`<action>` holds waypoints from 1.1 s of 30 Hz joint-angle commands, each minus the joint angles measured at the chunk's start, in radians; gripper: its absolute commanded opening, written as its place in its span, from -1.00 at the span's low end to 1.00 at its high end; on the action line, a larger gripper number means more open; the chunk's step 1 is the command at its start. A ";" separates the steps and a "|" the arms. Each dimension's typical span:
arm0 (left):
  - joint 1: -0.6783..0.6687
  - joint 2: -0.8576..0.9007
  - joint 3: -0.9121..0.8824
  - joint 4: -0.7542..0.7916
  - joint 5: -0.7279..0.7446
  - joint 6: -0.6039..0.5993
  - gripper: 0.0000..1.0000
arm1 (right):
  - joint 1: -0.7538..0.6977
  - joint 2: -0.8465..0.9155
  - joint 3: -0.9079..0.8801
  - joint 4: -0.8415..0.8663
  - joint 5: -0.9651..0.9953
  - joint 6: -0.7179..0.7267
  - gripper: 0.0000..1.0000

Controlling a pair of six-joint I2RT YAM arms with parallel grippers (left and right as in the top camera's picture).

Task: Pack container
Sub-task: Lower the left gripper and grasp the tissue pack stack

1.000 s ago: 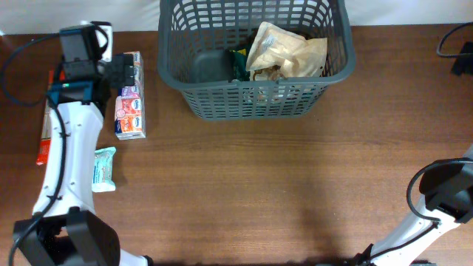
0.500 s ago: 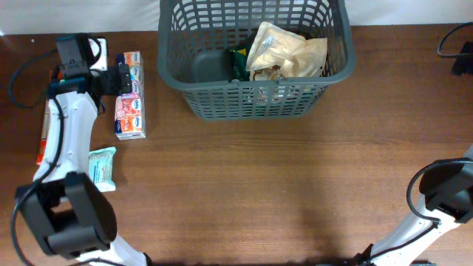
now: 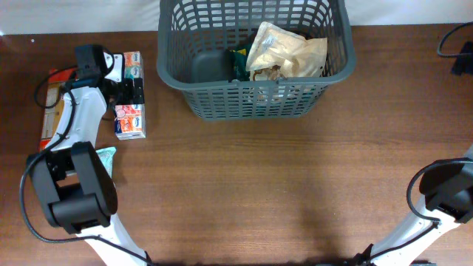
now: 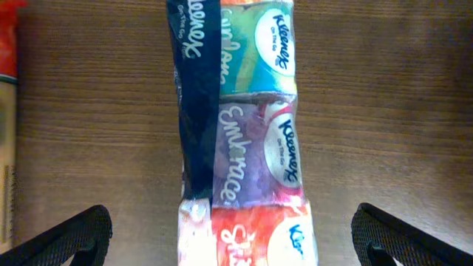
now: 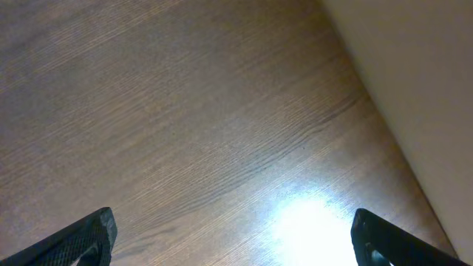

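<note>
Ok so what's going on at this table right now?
A two-armed robot is packing a grey basket. The left arm hovers over a Kleenex tissue multipack lying on the table left of the basket, jaws open on either side of it, not gripping yet. The basket already holds a tan snack bag and a green packet. The right arm sits at the near right corner, jaws open over the tabletop.

The Kleenex tissue multipack (image 4: 244,133) shows a teal-green pack, a purple one and a red-orange one, each with a white oval logo. A navy strip with white lettering runs along them. The basket (image 3: 255,100) is dark grey lattice; in it are a crinkled tan packet (image 3: 284,48) and a dark green packet (image 3: 238,65). The bench (image 3: 259,185) is brown woodgrain, and the left fingers (image 4: 70,233) are black.
</note>
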 commanded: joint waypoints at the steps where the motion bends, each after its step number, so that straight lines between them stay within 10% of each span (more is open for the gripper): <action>1: 0.001 0.015 0.014 0.019 0.021 0.016 0.99 | 0.002 -0.022 0.005 0.000 -0.002 0.006 0.97; 33: 0.001 0.085 0.014 -0.125 -0.028 -0.063 0.98 | 0.002 -0.022 0.005 0.000 -0.002 0.006 0.98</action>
